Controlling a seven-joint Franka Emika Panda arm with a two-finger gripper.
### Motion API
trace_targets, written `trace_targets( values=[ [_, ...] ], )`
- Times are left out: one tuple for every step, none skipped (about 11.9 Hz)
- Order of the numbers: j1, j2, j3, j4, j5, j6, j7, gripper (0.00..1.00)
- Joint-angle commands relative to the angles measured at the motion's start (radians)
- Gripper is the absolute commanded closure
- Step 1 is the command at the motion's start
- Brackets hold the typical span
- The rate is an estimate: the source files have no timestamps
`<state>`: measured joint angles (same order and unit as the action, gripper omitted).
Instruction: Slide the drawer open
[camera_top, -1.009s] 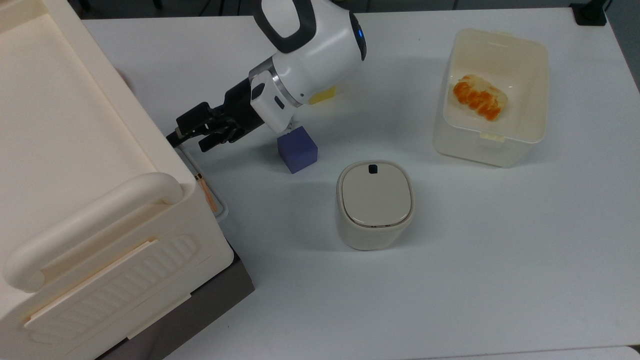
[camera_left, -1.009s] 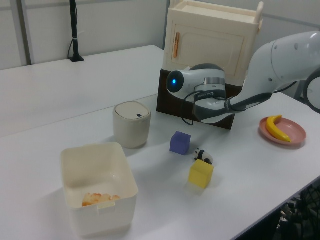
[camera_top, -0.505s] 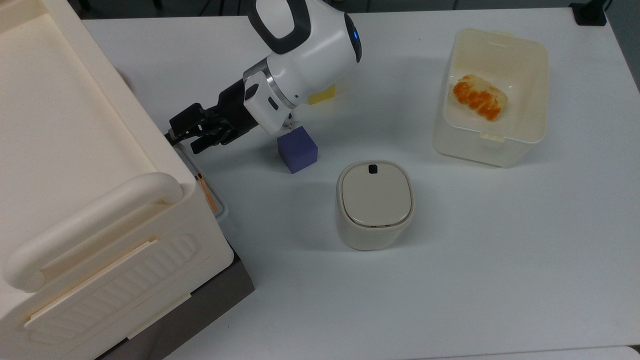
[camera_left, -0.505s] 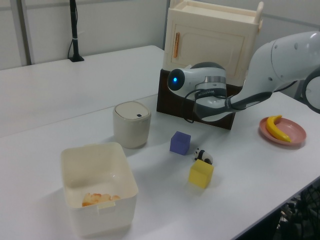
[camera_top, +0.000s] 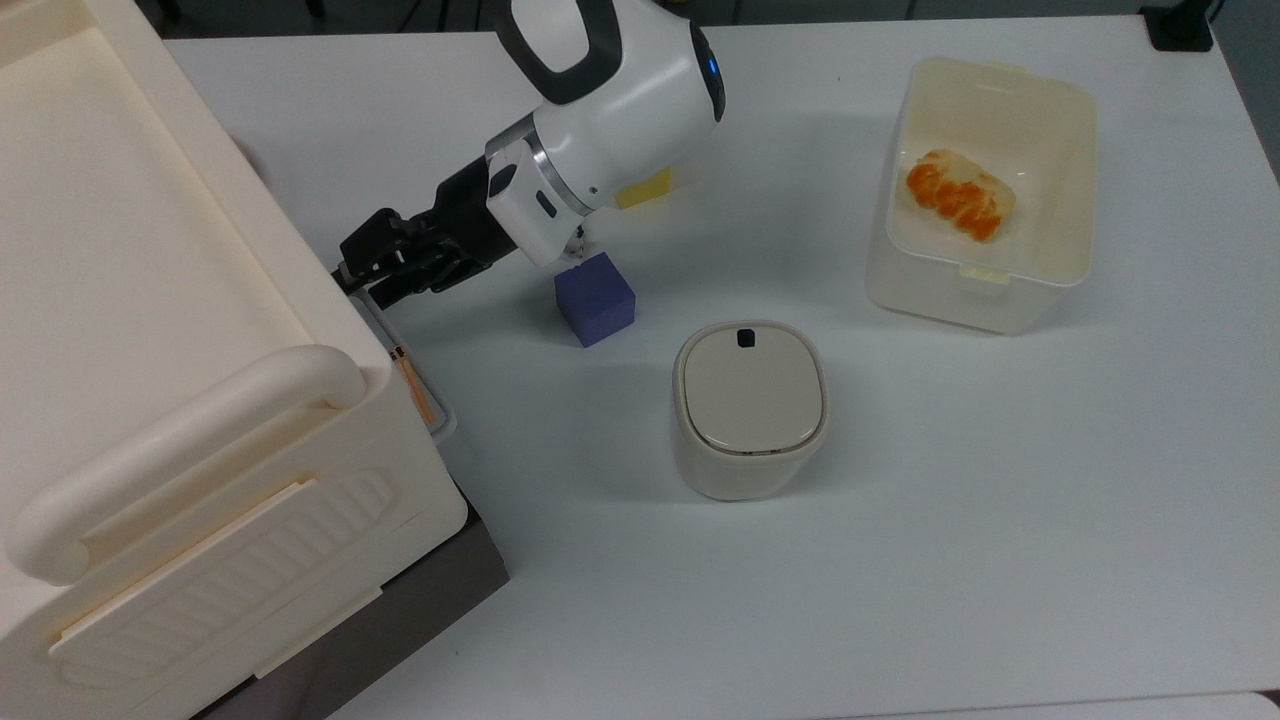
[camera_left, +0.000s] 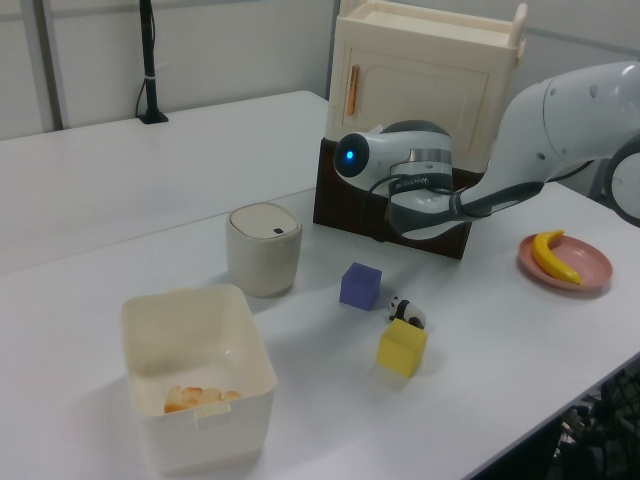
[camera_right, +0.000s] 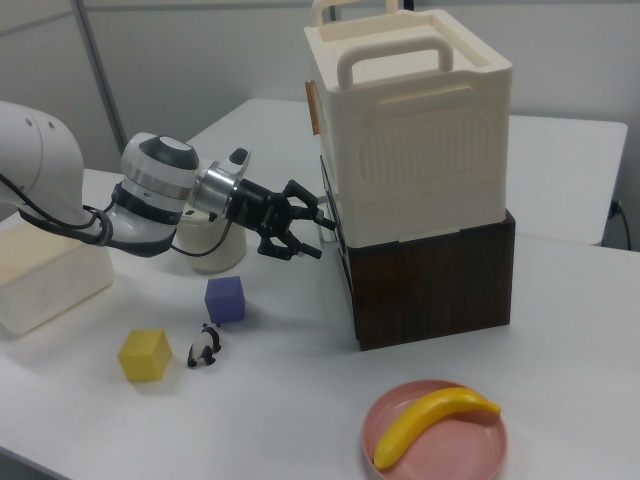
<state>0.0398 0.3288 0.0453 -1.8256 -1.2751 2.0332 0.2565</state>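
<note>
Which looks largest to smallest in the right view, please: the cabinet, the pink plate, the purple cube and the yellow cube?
1. Cabinet
2. Pink plate
3. The purple cube and the yellow cube look alike; the yellow one sits nearer the camera, so no ranking.

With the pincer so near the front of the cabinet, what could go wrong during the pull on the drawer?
1. The pincer is at the cabinet's front edge, so it may scrape the cream panel instead of catching the drawer's handle.
2. The purple cube lies close under the wrist; a pull back along the arm's line might knock it.
3. The lidded bin stands further out, probably safe.
</note>
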Motion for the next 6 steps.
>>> trace_targets(
  values=[
    [0.006, -0.016, -0.002, -0.012, -0.007, 0.016, 0.01, 0.52],
    [0.009, -0.016, -0.002, -0.012, -0.006, 0.016, 0.012, 0.54],
    [0.011, -0.017, -0.001, -0.012, -0.004, 0.015, 0.012, 0.56],
    [0.009, -0.017, 0.008, -0.012, -0.003, 0.015, 0.016, 0.6],
    [0.009, -0.02, 0.011, -0.012, -0.003, 0.015, 0.038, 0.62],
    [0.009, -0.025, 0.018, -0.012, -0.003, 0.013, 0.043, 0.65]
  ],
)
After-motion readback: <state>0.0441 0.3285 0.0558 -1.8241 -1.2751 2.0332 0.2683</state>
